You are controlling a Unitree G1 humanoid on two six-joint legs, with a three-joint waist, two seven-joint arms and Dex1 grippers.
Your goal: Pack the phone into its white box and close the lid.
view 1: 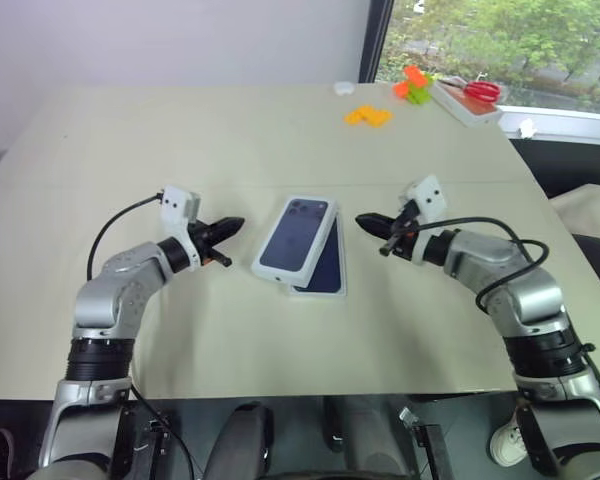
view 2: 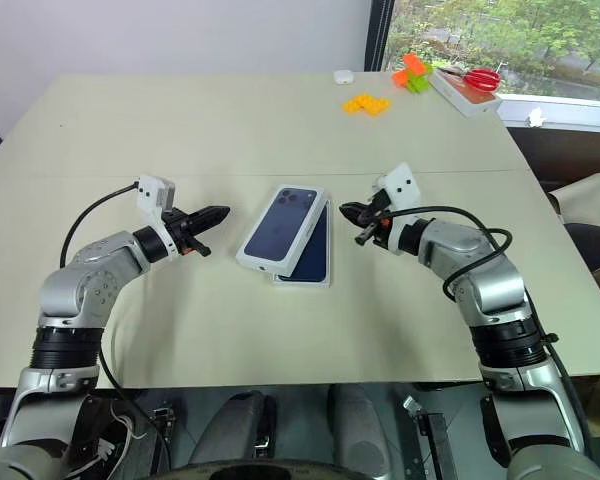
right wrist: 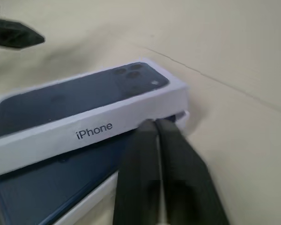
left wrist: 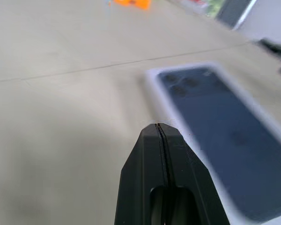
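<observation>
The lid (view 1: 298, 234), white with a dark phone picture on top, lies askew over the white box (right wrist: 96, 200) at the table's middle. It leaves the box partly uncovered. The dark blue phone (view 1: 325, 268) lies in the box and shows under the lid's right and near edges. My left gripper (view 1: 238, 224) is shut and empty, hovering just left of the lid and pointing at it. My right gripper (view 1: 361, 220) is also shut and empty, close to the lid's right far corner. The right wrist view has its fingertips (right wrist: 147, 125) close to the lid's side marked "iPhone" (right wrist: 93, 129).
At the table's far right lie orange pieces (view 1: 368, 116), a green and orange toy (view 1: 412, 86) and a tray with red scissors (view 1: 472, 97). A small white object (view 1: 343, 88) sits near them. The table (view 1: 130, 130) is bare around the box.
</observation>
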